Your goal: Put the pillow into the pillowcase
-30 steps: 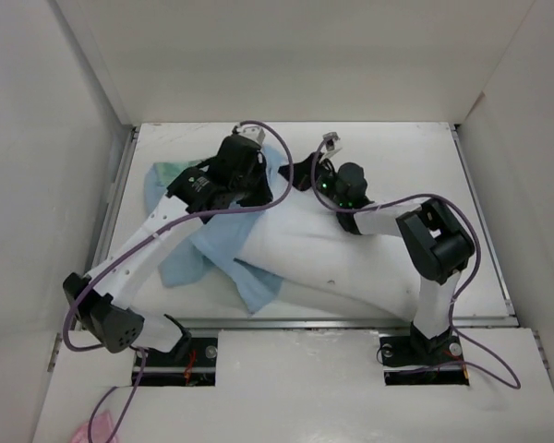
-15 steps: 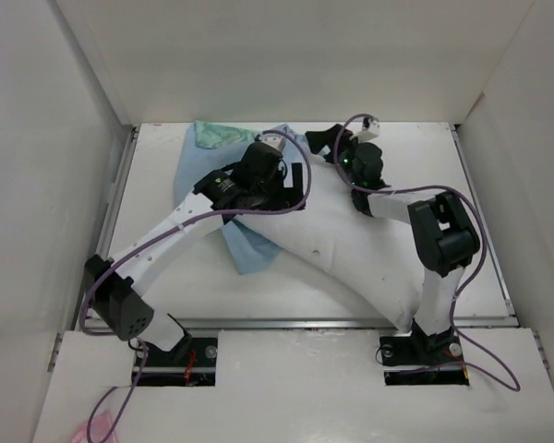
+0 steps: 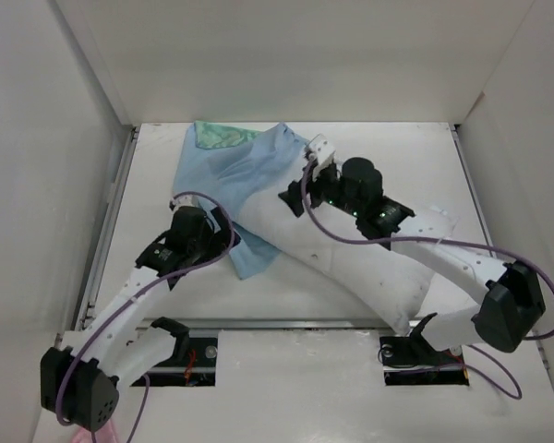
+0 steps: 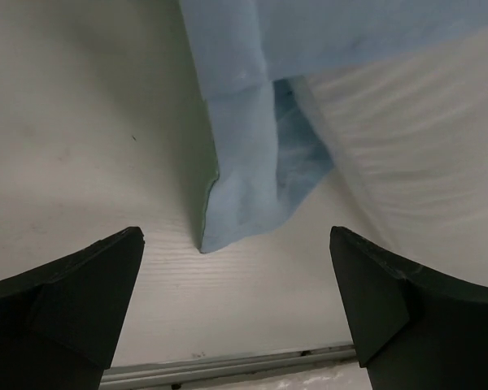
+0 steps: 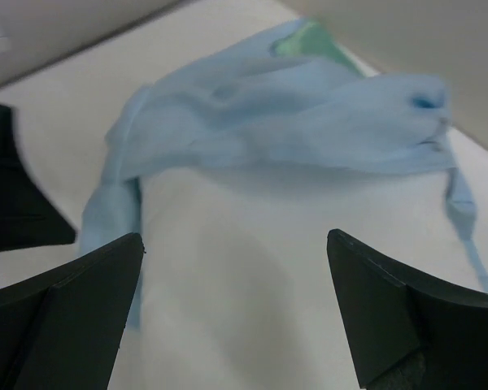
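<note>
— Pale blue cloth over one end, that's all so far. From above, the pillowcase (image 3: 226,175) is spread toward the far left corner of the table (image 3: 415,148), with a bit of its green face showing at the far edge. The pillow (image 3: 360,263) lies slantwise from the middle to the near right corner. Only its far-left end sits under the blue.

— And the arms?

— Neither holds anything. The left gripper (image 3: 222,242) hangs over the case's near corner. The right gripper (image 3: 303,185) is over the pillow where the cloth ends. Both have their jaws wide apart.

— The left wrist view?

— Fingers spread, nothing between them. Below is a loose pointed corner of the pillowcase on the bare table, with the white pillow just beside it on the right. The cloth looks doubled there, and I can't tell which layer is the mouth.

— And the right one?

— Released too. It looks along the pillow's white top to a bunched blue ridge lying across it, with green peeking out behind.

— So what step is this?

— The sleeving, I'd say, and barely begun, since most of the pillow is bare. Next, I reckon, each gripper must come down on the open hem, one on either side. It should pinch one layer of cloth, not the stuffing, and draw it toward the near right corner. The pillow is plump and may slide along with the cloth, so something has to hold it back.
</note>
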Controlling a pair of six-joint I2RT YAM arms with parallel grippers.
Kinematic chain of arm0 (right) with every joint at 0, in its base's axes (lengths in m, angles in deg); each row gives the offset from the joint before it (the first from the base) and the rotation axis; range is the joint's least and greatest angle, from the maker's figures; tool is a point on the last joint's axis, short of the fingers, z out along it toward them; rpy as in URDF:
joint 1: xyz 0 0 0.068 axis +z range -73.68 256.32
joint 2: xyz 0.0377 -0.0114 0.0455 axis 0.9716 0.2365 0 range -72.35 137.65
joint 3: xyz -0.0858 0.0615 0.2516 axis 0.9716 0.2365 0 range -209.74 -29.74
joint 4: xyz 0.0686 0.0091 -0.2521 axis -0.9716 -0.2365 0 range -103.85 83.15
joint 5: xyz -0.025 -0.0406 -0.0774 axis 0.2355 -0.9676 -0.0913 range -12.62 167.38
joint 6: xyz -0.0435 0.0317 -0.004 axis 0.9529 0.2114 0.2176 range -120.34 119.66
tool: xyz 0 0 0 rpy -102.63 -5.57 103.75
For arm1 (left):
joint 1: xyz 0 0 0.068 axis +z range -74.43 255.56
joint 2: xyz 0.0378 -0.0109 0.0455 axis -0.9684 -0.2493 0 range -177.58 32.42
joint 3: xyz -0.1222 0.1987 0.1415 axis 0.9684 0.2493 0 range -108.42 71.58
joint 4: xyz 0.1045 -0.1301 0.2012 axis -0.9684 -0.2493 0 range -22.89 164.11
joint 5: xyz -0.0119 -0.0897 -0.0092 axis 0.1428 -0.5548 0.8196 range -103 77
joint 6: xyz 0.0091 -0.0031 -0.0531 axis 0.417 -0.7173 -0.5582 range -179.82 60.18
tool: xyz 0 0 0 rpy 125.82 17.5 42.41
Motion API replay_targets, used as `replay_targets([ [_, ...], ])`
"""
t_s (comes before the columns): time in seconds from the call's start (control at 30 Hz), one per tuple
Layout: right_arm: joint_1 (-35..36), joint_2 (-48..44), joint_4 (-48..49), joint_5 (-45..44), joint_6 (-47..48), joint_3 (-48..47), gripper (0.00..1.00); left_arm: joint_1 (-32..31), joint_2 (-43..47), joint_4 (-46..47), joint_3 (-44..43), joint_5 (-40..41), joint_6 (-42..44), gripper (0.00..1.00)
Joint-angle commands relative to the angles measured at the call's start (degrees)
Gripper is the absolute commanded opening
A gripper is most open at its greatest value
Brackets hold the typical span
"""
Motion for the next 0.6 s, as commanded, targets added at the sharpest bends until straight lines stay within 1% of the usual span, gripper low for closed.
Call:
replay_targets([
  [0.0,4.1,2.1,-16.4,1.8,10.8,-1.0,1.0,0.1,-1.9,17.4,7.9,-11.3,-1.4,1.0],
  [0.07,6.6,4.0,-16.4,-1.0,12.4,-1.5,1.0,0.1,-5.1,22.6,8.7,-12.8,-0.1,1.0],
  [0.1,7.2,5.4,-17.1,-2.1,13.0,-3.5,1.0,0.1,-6.3,24.5,8.7,-11.7,-0.1,1.0],
  [0.17,7.2,10.1,-17.1,-3.2,14.4,-5.3,1.0,-0.5,-9.1,24.5,7.1,-7.2,0.4,1.0],
  [0.23,7.7,15.5,-16.5,-5.3,15.1,-7.3,1.0,0.1,-13.3,25.7,6.4,-6.2,1.7,1.0],
  [0.27,7.7,17.3,-15.8,-7.4,15.1,-8.4,1.0,0.6,-15.8,28.0,5.8,-6.2,2.3,1.0],
  [0.3,7.7,20.3,-14.7,-8.2,15.1,-8.4,0.99,0.6,-17.3,29.4,5.8,-5.5,3.5,0.93],
  [0.33,7.7,20.4,-14.7,-9.5,15.1,-8.4,0.99,0.6,-19.0,30.8,5.8,-5.5,3.5,0.82],
  [0.37,7.7,22.4,-12.1,-10.4,13.8,-8.4,0.73,0.6,-20.9,32.0,4.3,-5.5,4.2,0.6],
  [0.4,7.7,22.9,-9.7,-11.8,12.2,-8.4,0.35,0.6,-25.2,32.0,3.1,-5.5,5.1,0.33],
  [0.43,7.7,22.9,-6.1,-18.0,9.8,-6.4,0.08,0.6,-27.2,31.4,1.8,-6.4,5.1,0.12],
  [0.47,7.7,22.1,-0.6,-20.2,7.3,-5.8,0.0,0.6,-28.9,31.4,-0.4,-7.1,5.1,0.0],
  [0.57,6.0,19.0,5.7,-24.0,-2.4,-5.8,0.0,-3.3,-30.0,30.9,-1.6,-7.2,6.3,0.0],
])
